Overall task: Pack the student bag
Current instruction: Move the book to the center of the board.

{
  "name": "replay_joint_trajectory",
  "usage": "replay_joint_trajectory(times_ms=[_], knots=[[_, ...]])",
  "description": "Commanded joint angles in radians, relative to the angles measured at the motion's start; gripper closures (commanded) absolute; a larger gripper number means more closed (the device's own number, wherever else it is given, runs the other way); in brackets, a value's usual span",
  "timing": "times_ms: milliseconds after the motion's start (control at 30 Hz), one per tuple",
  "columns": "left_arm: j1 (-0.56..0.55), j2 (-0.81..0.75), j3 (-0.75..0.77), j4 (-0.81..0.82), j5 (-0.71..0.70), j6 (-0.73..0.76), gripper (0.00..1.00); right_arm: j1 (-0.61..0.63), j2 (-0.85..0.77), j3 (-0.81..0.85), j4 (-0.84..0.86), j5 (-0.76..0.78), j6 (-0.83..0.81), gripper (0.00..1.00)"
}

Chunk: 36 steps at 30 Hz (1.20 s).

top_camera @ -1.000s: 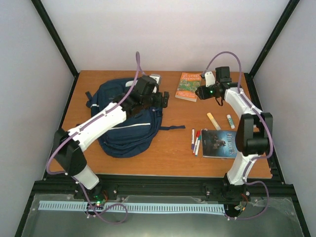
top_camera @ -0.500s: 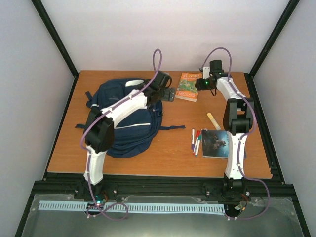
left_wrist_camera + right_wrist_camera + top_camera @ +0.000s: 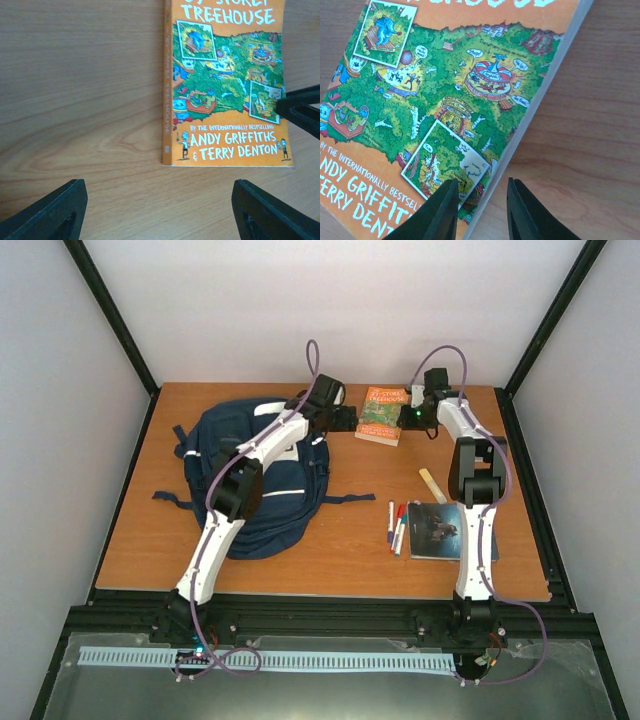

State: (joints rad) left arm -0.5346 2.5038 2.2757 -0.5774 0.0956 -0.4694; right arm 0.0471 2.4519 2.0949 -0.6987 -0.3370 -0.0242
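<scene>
- The backpack point(image 3: 290, 505) lies flat on the left half of the table point(image 3: 330, 550), navy with thin white stripes.
- Its long axis runs from the far edge toward the arms. The top end with the white label point(image 3: 268, 407) points away, and the rounded bottom end points toward the near edge.
- A dark strap point(image 3: 345, 498) trails off its right side onto the wood.
- The left arm stretches across the bag's upper part, so its claw is past the bag's far right corner.
- The left claw point(image 3: 159, 182) is spread wide and holds nothing. It sits over bare wood just short of the near edge of an orange paperback point(image 3: 225, 90).
- The right claw point(image 3: 482, 182) has its fingers drawn close together, astride the paperback's right edge. I cannot tell if they actually pinch it.
- The paperback lies flat, just beside the bag's top right corner and apart from it.
- Nearer the arms on the right lie some markers point(image 3: 396, 525) and a dark book point(image 3: 442, 530), side by side.
</scene>
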Motion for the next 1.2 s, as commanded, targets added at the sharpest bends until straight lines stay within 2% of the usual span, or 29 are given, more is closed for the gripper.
replay_joint_trajectory(times_ms=[0, 367, 533, 767, 933, 1167], knots=[[-0.002, 0.036, 0.075, -0.011, 0.091, -0.05, 0.2, -0.004, 0.055, 0.054, -0.046, -0.042, -0.008, 0.74], [-0.002, 0.16, 0.185, 0.034, 0.105, -0.119, 0.22, 0.009, 0.085, 0.082, -0.147, -0.007, -0.126, 0.86], [-0.002, 0.193, 0.183, 0.04, 0.132, -0.122, 0.23, 0.054, 0.107, 0.068, -0.197, 0.07, -0.216, 0.88], [-0.003, 0.22, 0.181, 0.066, 0.178, -0.112, 0.27, 0.079, 0.094, -0.004, -0.191, 0.064, -0.226, 0.88], [-0.012, 0.207, 0.125, 0.112, 0.204, -0.088, 0.4, 0.091, 0.073, -0.046, -0.178, 0.067, -0.233, 0.88], [-0.052, 0.045, -0.097, 0.177, 0.179, -0.047, 0.45, 0.128, 0.01, -0.138, -0.19, 0.029, -0.231, 0.88]])
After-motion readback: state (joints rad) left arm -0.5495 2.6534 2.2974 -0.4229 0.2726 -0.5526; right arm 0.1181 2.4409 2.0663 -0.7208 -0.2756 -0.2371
